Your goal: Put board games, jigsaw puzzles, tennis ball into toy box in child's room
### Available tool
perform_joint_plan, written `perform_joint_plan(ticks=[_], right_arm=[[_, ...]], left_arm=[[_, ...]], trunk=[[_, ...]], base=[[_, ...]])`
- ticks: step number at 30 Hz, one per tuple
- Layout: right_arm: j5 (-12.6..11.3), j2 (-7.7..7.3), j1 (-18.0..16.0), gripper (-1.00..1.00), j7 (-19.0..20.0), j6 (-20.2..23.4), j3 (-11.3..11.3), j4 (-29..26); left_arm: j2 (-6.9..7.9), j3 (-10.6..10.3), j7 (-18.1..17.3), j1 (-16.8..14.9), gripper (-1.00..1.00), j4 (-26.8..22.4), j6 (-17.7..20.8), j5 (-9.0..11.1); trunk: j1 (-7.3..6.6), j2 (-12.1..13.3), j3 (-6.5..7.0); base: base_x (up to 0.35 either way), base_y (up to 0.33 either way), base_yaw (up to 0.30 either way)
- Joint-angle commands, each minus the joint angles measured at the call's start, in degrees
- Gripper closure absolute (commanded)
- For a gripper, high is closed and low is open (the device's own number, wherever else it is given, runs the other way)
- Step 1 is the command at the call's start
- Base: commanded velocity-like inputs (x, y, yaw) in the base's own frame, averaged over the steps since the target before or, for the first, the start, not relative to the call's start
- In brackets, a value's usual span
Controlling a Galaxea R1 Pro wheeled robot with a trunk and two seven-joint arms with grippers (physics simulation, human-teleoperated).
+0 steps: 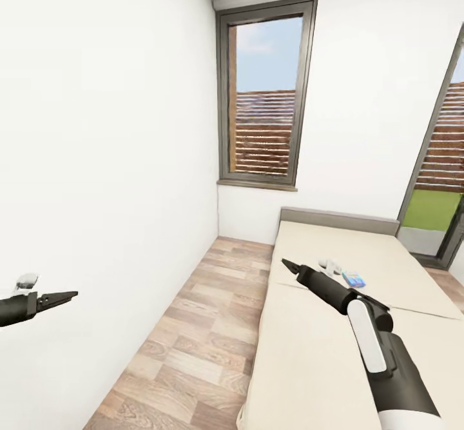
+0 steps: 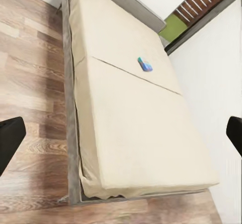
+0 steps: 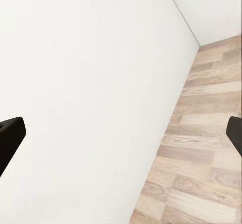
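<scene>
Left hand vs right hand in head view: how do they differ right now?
The left hand sits at the view's left edge against the white wall, with little of its arm showing; the right hand reaches out over the bed, its whole forearm visible. The left hand points toward the view's right; the right hand points away, up-left. Both are dark, empty, and open in the wrist views.

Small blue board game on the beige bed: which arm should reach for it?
Right, probably. The right gripper hangs over the beige bed near the small blue board game; the left gripper is beside the white wall, across the floor strip.
</scene>
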Motion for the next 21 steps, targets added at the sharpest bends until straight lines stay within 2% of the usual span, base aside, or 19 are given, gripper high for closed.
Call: perform_joint_plan(ticks=[1, 2, 4, 7, 8, 10, 11, 12, 14, 15, 16, 19, 21], right_arm=[[0.0, 0.03, 0.0, -1.00, 0.2, 0.3, -0.3, 0.1], [0.0, 0.08, 0.0, -1.00, 0.2, 0.4, -0.6, 0.2], [0.0, 0.10, 0.0, -1.00, 0.2, 0.4, -0.8, 0.3], [0.0, 0.13, 0.0, -1.00, 0.2, 0.3, -0.7, 0.7], [0.1, 0.17, 0.0, -1.00, 0.0, 0.2, -0.6, 1.1], [0.4, 0.50, 0.0, -1.00, -0.2, 0.1, 0.0, 1.5], [0.7, 0.95, 0.0, -1.00, -0.4, 0.0, 0.8, 1.7], [0.8, 1.18, 0.0, -1.00, -0.5, -0.1, 1.3, 1.8], [1.0, 1.76, -0.1, -1.00, -1.2, -0.3, 2.9, 2.1], [1.0, 1.86, -0.1, -1.00, -1.4, -0.3, 3.2, 2.2], [1.1, 2.01, -0.1, -1.00, -2.1, -0.4, 3.6, 2.3], [1.3, 2.14, -0.1, -1.00, -4.7, -0.4, 4.1, 2.4], [1.3, 2.15, -0.1, -1.00, -6.8, -0.3, 4.2, 2.4]], left_arm=[[-0.36, -0.8, -0.5, -0.1, -1.00, 0.0, 0.6, -0.7], [-1.48, -3.4, 0.7, -0.2, -1.00, -0.1, 0.7, -1.0], [-2.64, -5.1, 2.5, -0.4, -1.00, -0.1, 0.8, -1.1], [-4.12, -6.1, 5.0, -0.8, -1.00, -0.3, 1.0, -1.1], [-5.08, -6.5, 6.5, -1.1, -1.00, -0.7, 1.1, -1.1], [-7.52, -6.7, 9.6, -1.7, -1.00, -2.2, 1.6, -1.1], [-9.87, -6.9, 12.5, -2.2, -1.00, -3.5, 2.5, -1.2], [-11.15, -6.9, 14.1, -2.4, -1.00, -4.0, 3.0, -1.3], [-15.90, -7.1, 22.2, -2.9, -1.00, -5.3, 4.7, -1.6], [-16.85, -7.2, 24.4, -3.0, -1.00, -5.5, 5.0, -1.6], [-18.38, -7.3, 28.5, -3.1, -1.00, -6.1, 5.4, -1.6], [-20.15, -7.3, 34.9, -3.2, -1.00, -6.7, 6.3, -1.3], [-20.45, -7.2, 36.3, -3.2, -1.00, -6.9, 6.5, -1.1]], trunk=[[-0.20, 0.4, 0.18], [-0.42, 0.8, 0.38], [-0.86, 1.6, 0.76], [-1.52, 2.8, 1.31], [-1.74, 3.2, 1.50], [-2.18, 4.0, 1.86], [-2.40, 4.4, 2.04], [-2.62, 4.8, 2.22], [-2.84, 5.2, 2.40], [-2.84, 5.2, 2.40], [-2.84, 5.2, 2.40], [-2.84, 5.2, 2.40], [-2.84, 5.2, 2.40]], base=[[0.000, 0.000, -0.268], [0.000, 0.000, -0.223], [0.000, 0.000, -0.154], [0.000, 0.000, -0.069], [0.000, 0.000, -0.032], [0.000, 0.000, -0.018], [0.000, 0.000, -0.010], [0.000, 0.000, -0.008], [0.000, 0.000, -0.004], [0.000, 0.000, -0.003], [0.000, 0.000, -0.002], [0.000, 0.000, 0.000], [0.000, 0.000, 0.000]])
